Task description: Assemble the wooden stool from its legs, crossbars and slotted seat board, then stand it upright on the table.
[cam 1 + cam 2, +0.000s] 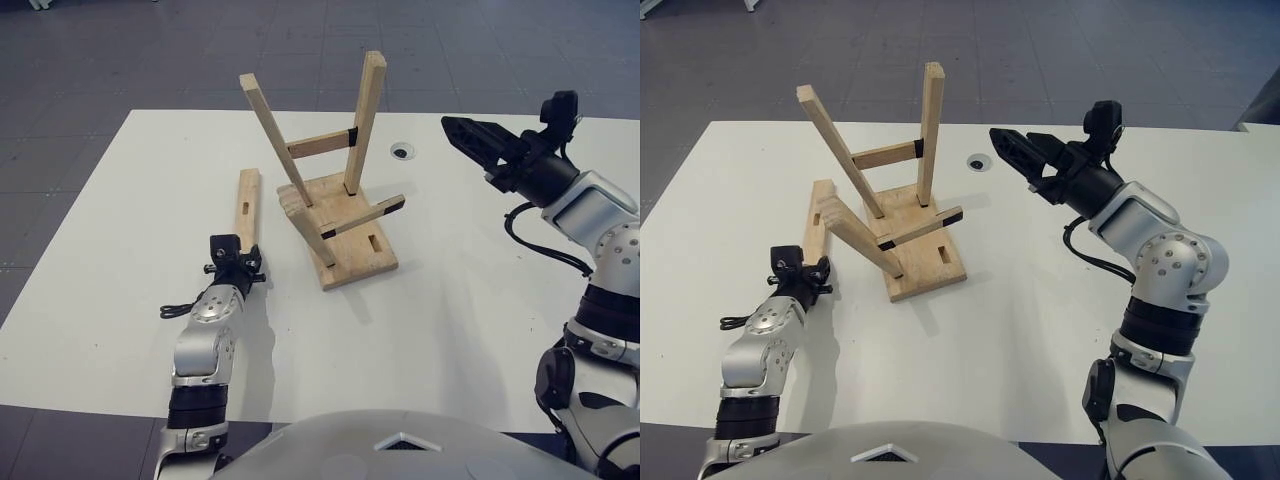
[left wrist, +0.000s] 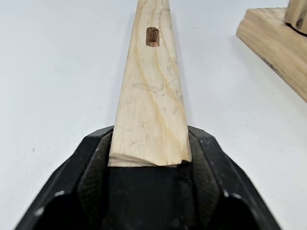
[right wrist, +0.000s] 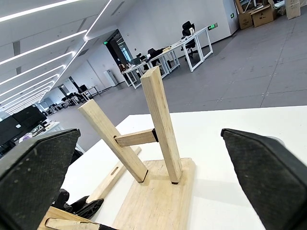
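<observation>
From the left eye, the seat board (image 1: 345, 245) lies underside-up on the table (image 1: 480, 330) so that the legs (image 1: 362, 120) can stand pushed down into it. One crossbar (image 1: 320, 144) ties two of them. A second crossbar (image 1: 365, 215) juts free, likely awaiting the last leg (image 1: 247, 205), which lies flat just beside the board. The right eye shows the right gripper (image 1: 1012, 137) hovering above the table beside the stool, fingers spread apart (ready, I judge, to take the last leg from the left gripper). The left wrist shows the left gripper (image 2: 149, 158) clamped on the last leg's end, its slot (image 2: 152, 37) facing up. The right wrist looks between its parted fingers at the standing legs.
</observation>
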Robot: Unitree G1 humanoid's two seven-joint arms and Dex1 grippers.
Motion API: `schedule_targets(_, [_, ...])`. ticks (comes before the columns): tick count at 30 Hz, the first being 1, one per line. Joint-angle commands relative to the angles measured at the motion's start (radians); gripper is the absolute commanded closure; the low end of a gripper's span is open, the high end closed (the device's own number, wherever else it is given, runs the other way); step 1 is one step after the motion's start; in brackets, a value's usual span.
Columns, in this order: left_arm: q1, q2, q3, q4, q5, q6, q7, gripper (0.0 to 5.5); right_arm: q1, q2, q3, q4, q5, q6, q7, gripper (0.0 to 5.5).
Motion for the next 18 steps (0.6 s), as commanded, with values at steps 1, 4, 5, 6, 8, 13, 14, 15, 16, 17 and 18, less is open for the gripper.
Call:
schedule_targets(1, [0.037, -0.008, 0.032, 0.036, 0.027, -0.022, 0.010, 3.40, -0.003, 0.008, 0.002, -0.014, 0.012, -0.005, -0.011, 0.00])
schedule_targets(4, [-0.109, 0.041, 0.135, -0.078, -0.020, -0.067, -0.007, 3.40, -0.047, -0.016, 0.004, 0.009, 0.002, -0.004, -0.005, 0.00])
schedule_targets(5, [-0.170, 0.076, 0.172, -0.106, -0.032, -0.064, -0.015, 3.40, -0.067, -0.029, 0.007, 0.021, -0.005, -0.005, 0.001, 0.00])
schedule_targets(6, [-0.250, 0.128, 0.218, -0.129, -0.057, -0.052, -0.033, 3.40, -0.096, -0.045, 0.008, 0.038, -0.013, -0.005, 0.005, 0.00])
schedule_targets(8, [-0.427, 0.231, 0.304, -0.148, -0.146, -0.023, -0.088, 3.40, -0.178, -0.070, 0.002, 0.081, -0.017, -0.010, 0.014, 0.00])
schedule_targets(13, [-0.819, 0.259, 0.364, -0.138, -0.746, 0.228, -0.335, 3.40, -0.498, 0.014, -0.018, 0.249, 0.179, 0.107, 0.053, 0.00])
schedule_targets(14, [-0.851, 0.249, 0.347, -0.134, -0.815, 0.261, -0.365, 3.40, -0.537, 0.034, -0.006, 0.274, 0.206, 0.128, 0.070, 0.00])
schedule_targets(15, [-0.875, 0.238, 0.329, -0.127, -0.894, 0.293, -0.404, 3.40, -0.578, 0.053, -0.002, 0.302, 0.248, 0.157, 0.088, 0.00])
schedule_targets(16, [-0.894, 0.227, 0.316, -0.116, -0.965, 0.321, -0.434, 3.40, -0.614, 0.067, -0.008, 0.329, 0.296, 0.186, 0.107, 0.00])
schedule_targets(17, [-0.909, 0.220, 0.301, -0.100, -1.026, 0.347, -0.475, 3.40, -0.649, 0.077, -0.020, 0.360, 0.344, 0.215, 0.130, 0.00])
schedule_targets(18, [-0.920, 0.220, 0.280, -0.087, -1.073, 0.371, -0.518, 3.40, -0.677, 0.081, -0.026, 0.387, 0.380, 0.240, 0.156, 0.00])
